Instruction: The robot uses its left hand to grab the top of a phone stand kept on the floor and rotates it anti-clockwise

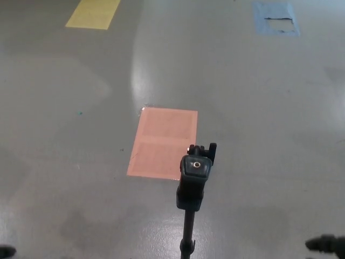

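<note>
Phone stand (192,186) upright on floor (259,108), beside pink patch (161,143).

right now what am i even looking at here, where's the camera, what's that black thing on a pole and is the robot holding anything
The picture comes from a camera on a humanoid robot's head, looking down at the grey floor in front of it. The black thing is a phone stand: a thin pole with a clamp head on top, seen from above. It stands near the corner of a pink patch taped to the floor. Farther off lie a yellow patch and a blue patch. A dark shape at the bottom right edge and another at the bottom left corner may be parts of the robot, but too little shows to say. No robot hand is clearly visible, and nothing grips the stand.
</note>
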Motion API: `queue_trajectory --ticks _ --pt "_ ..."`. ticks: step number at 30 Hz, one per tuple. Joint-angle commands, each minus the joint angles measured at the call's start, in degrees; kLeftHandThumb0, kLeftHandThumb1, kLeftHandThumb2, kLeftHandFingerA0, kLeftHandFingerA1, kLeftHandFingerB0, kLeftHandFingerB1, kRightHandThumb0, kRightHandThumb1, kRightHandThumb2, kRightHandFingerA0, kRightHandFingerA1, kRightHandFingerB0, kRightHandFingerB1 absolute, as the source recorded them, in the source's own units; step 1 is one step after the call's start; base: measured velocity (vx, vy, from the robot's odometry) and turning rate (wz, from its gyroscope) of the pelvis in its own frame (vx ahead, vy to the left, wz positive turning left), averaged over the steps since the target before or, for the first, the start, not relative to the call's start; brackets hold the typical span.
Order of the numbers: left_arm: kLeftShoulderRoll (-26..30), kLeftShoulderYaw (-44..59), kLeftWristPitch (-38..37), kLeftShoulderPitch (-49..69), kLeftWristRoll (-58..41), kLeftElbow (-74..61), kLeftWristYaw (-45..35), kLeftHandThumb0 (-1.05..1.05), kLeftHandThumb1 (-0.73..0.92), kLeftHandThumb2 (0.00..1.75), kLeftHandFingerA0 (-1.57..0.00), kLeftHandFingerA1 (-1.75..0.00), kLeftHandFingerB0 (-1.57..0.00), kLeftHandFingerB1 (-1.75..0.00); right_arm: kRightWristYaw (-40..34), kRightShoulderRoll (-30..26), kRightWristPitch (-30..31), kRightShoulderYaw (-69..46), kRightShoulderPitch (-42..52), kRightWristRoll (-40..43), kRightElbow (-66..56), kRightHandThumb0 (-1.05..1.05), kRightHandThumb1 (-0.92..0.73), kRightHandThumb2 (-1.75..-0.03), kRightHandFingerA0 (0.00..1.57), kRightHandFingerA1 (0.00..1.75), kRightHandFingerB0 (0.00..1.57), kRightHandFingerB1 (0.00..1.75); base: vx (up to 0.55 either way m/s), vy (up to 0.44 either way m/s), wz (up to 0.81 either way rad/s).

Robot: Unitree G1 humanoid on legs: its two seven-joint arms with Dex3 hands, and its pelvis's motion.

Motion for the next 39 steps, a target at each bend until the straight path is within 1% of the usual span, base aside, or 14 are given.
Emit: queue_trajectory --ticks 1,3,5,11,12,16,17,23,24,25,26,35,36,39 --pt "3.7 -2.43 -3.56 -3.13 3.63 4.87 -5.58 -0.48 0.72 0.62 -0.43 -0.37 -0.18 -0.28 7.79 -2.92 -1.48 1.94 -3.49 -2.04 4.85 -0.39 -0.81 -0.64 0.36 0.42 0.21 0.29 0.0 0.0 0.0" --pt "3.46 -1.5 -4.83 -2.79 2.5 4.98 -3.17 -0.54 0.56 0.78 -0.29 -0.44 -0.13 -0.37 7.56 -2.78 -1.79 2.24 -3.84 -2.22 5.58 -0.4 -0.8 -0.64 0.35 0.41 0.21 0.29 0.0 0.0 0.0" --pt "2.98 -0.19 -7.72 -1.88 1.39 4.14 -0.43 -0.53 0.56 0.77 -0.24 -0.42 -0.14 -0.37 7.6 -2.87 -2.25 2.43 -3.98 -2.35 5.94 -0.47 -0.7 -0.78 0.29 0.46 0.18 0.37 0.0 0.0 0.0" --pt "0.68 5.31 -18.17 1.23 -2.64 -1.47 4.26 -0.54 0.49 0.71 -0.21 -0.42 -0.08 -0.34 8.02 -2.66 -2.0 3.01 -5.02 -3.05 6.49 -0.46 -0.7 -0.78 0.27 0.45 0.18 0.37 0.0 0.0 0.0" --pt "-0.56 6.51 -20.9 4.05 -3.72 -9.01 5.26 -0.27 0.39 0.9 -0.01 -0.47 0.0 -0.47 8.17 -2.71 -2.25 3.14 -5.08 -3.17 6.6 -0.45 -0.7 -0.77 0.27 0.45 0.17 0.36 0.0 0.0 0.0" --pt "-1.67 8.23 -23.15 7.56 -4.61 -17.57 4.8 -0.27 0.37 0.89 -0.01 -0.48 0.0 -0.47 8.35 -2.53 -1.85 3.05 -5.57 -3.11 6.84 -0.45 -0.7 -0.77 0.25 0.45 0.15 0.35 0.0 0.0 0.0" --pt "-2.03 8.02 -24.36 10.54 -3.27 -25.39 6.09 -0.51 0.42 0.64 -0.17 -0.39 -0.09 -0.33 7.92 -2.43 -1.48 3.07 -5.79 -3.23 6.94 -0.46 -0.69 -0.79 0.26 0.45 0.11 0.35 0.0 0.0 0.0" --pt "-3.13 7.75 -23.8 15.96 -1.41 -42.07 5.86 -0.51 0.42 0.64 -0.18 -0.41 -0.08 -0.33 6.81 -2.73 -1.33 3.0 -5.78 -3.42 7.05 -0.47 -0.67 -0.8 0.32 0.48 0.08 0.34 0.0 0.0 0.0" --pt "-3.2 7.26 -24.14 17.58 -1.15 -49.33 4.64 -0.27 0.34 0.87 -0.03 -0.49 0.0 -0.48 5.72 -2.79 -1.02 2.16 -5.61 -2.74 7.01 -0.47 -0.66 -0.79 0.33 0.48 0.08 0.34 0.0 0.0 0.0" --pt "-3.23 7.24 -24.19 17.9 -1.14 -50.67 4.34 -0.27 0.34 0.87 -0.03 -0.49 0.0 -0.48 5.47 -2.78 -0.94 1.94 -5.56 -2.55 7.01 -0.47 -0.66 -0.79 0.33 0.48 0.08 0.34 0.0 0.0 0.0" --pt "-3.18 7.1 -22.85 18.88 -0.56 -55.58 3.82 -0.51 0.42 0.64 -0.2 -0.41 -0.08 -0.33 4.61 -2.73 -0.86 1.28 -5.4 -2.02 7.01 -0.47 -0.65 -0.79 0.36 0.49 0.08 0.35 0.0 0.0 0.0" --pt "-2.77 5.84 -18.6 19.63 0.2 -71.49 0.49 -0.51 0.39 0.63 -0.19 -0.38 -0.08 -0.33 2.07 -2.59 -1.51 -0.27 -4.46 -0.83 6.71 -0.48 -0.65 -0.8 0.39 0.5 0.06 0.27 0.0 0.0 0.0" --pt "-2.57 5.31 -19.28 18.89 0.63 -72.61 0.01 -0.29 0.3 0.85 0.0 -0.47 -0.01 -0.51 1.95 -2.6 -1.59 -0.53 -4.39 -0.61 6.64 -0.46 -0.65 -0.8 0.4 0.52 0.06 0.23 0.0 0.0 0.0" --pt "-2.25 4.51 -19.14 17.77 1.42 -74.52 -0.78 -0.29 0.29 0.85 0.0 -0.48 -0.02 -0.51 2.03 -2.61 -1.42 -0.98 -4.45 -0.28 6.63 -0.39 -0.77 -0.63 0.44 0.42 0.04 0.25 0.0 0.0 0.0"
